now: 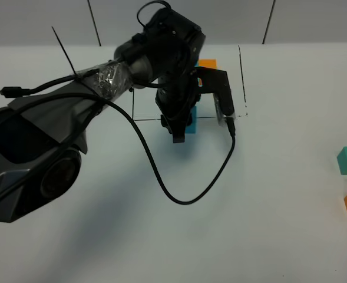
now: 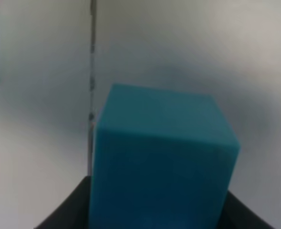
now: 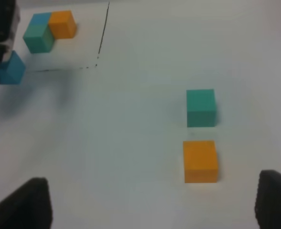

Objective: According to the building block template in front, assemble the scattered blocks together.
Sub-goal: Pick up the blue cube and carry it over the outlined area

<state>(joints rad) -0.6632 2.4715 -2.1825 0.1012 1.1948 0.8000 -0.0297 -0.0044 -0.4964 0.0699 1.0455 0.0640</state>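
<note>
**A:** What have you got, and where?

**B:** My left gripper (image 1: 182, 127) is closed on the blue cube (image 1: 191, 122), jaws pinching its sides. It is right at the near edge of the black frame (image 3: 102, 36) drawn round the building block template (image 3: 45, 29). I cannot tell whether the cube rests on the table (image 1: 267, 236) or hangs just above it. My right gripper (image 3: 152, 202) is spread wide with nothing in it.

**A:** And the other loose ones?

**B:** The teal cube (image 3: 201, 108) and the orange cube (image 3: 200, 161) sit close together, well apart from me on the right side.

**A:** What worries you?

**B:** Mostly how near I am to the template. If I drift further in, my fingers or the cube could nudge the cluster, and then I lose my reference. If I let go on the line, my cube could be mistaken for part of it.

**A:** Anything else?

**B:** The cable (image 1: 185, 199) loops low from my wrist and might drag across the table. And with my left arm stretched across the middle, the right arm could clash with it when bringing cubes over.
</note>
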